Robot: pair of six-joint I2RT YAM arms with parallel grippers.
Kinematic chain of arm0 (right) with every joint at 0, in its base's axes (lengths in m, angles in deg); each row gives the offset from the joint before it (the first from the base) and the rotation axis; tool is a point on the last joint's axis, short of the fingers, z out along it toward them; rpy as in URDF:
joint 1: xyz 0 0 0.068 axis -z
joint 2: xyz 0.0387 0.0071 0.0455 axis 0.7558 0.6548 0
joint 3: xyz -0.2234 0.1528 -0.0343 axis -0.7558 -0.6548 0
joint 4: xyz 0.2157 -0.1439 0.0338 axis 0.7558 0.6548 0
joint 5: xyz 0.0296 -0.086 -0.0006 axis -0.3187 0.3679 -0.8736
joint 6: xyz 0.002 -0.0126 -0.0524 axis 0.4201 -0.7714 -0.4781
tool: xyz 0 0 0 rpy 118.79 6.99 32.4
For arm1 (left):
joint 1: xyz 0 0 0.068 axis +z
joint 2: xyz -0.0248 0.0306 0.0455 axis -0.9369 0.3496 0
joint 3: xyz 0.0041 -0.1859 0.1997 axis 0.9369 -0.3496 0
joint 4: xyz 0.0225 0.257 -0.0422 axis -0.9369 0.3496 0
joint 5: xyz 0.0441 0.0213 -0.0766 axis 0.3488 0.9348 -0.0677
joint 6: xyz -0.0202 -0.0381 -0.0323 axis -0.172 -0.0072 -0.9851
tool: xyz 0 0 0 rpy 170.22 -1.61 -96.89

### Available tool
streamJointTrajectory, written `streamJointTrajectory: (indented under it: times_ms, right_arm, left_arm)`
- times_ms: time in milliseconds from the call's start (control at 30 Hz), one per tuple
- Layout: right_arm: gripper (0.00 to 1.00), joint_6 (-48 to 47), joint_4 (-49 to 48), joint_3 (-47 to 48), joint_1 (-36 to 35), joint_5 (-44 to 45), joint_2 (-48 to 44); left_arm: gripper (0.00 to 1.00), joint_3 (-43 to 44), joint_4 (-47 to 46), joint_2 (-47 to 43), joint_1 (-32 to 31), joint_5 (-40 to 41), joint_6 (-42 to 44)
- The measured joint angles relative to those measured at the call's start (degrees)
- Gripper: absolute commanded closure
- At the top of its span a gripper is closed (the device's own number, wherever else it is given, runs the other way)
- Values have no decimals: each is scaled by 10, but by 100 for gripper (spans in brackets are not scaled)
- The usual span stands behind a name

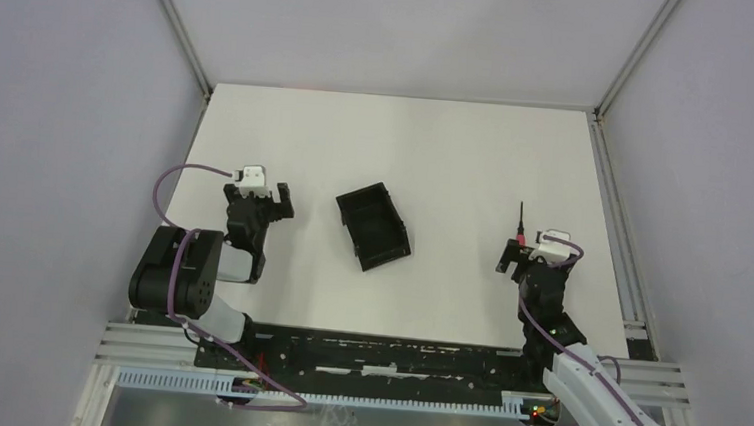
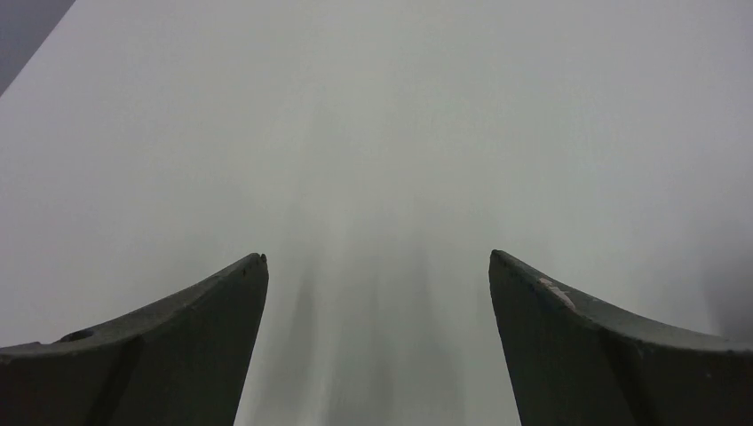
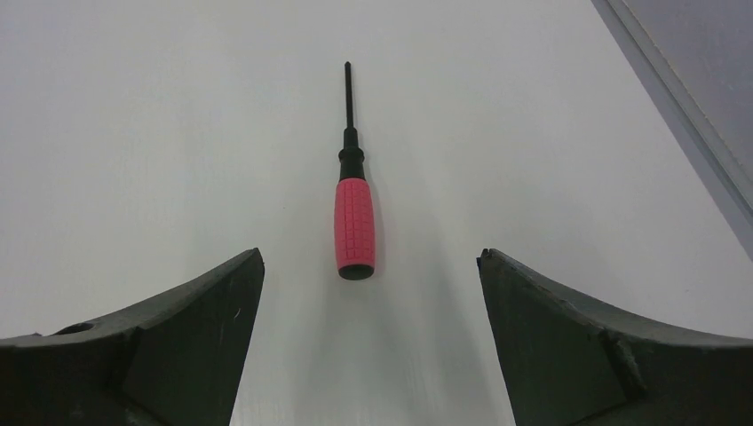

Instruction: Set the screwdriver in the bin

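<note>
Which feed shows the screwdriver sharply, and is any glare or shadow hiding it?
Right wrist: screwdriver crisp, evenly lit, only a faint shadow beside it, no glare. Top external: sharp, but it is tiny there. Left wrist: only table, with hazy streaked shadows.

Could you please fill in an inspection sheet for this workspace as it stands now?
Surface: white table, bare apart from the job's things.
Job's things: screwdriver lies flat on the table, shaft pointing away from the arms, off to the right of the bin. The bin sits mid-table, turned at an angle, with nothing seen inside.
Clutter: nothing seen.
Grippers: left gripper open over bare table. Right gripper open, with the screwdriver's handle ahead of its fingers, not gripped.
Cables: a purple cable loops along the left arm and another along the right arm.
Surroundings: grey walls, metal frame posts.
</note>
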Motion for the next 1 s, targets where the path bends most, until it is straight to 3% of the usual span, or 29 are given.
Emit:
streamJointTrajectory:
  times_ms: [167, 300, 567, 733, 867, 1000]
  right_arm:
    - [2, -16, 2, 9, 0, -1, 18]
    - [2, -42, 35, 79, 1, -1, 74]
    - [3, -89, 198, 456, 28, -9, 348]
    - [14, -105, 308, 624, 83, -75, 528]
    - [17, -105, 356, 638, 121, -136, 617]
    - [19, -102, 376, 594, 144, -176, 648]
  left_arm:
    - [0, 0, 0, 0, 0, 0, 0]
    - [0, 0, 0, 0, 0, 0, 0]
    - [0, 0, 0, 0, 0, 0, 0]
    - [0, 0, 0, 0, 0, 0, 0]
    - [0, 0, 0, 0, 0, 0, 0]
    - [0, 0, 0, 0, 0, 0, 0]
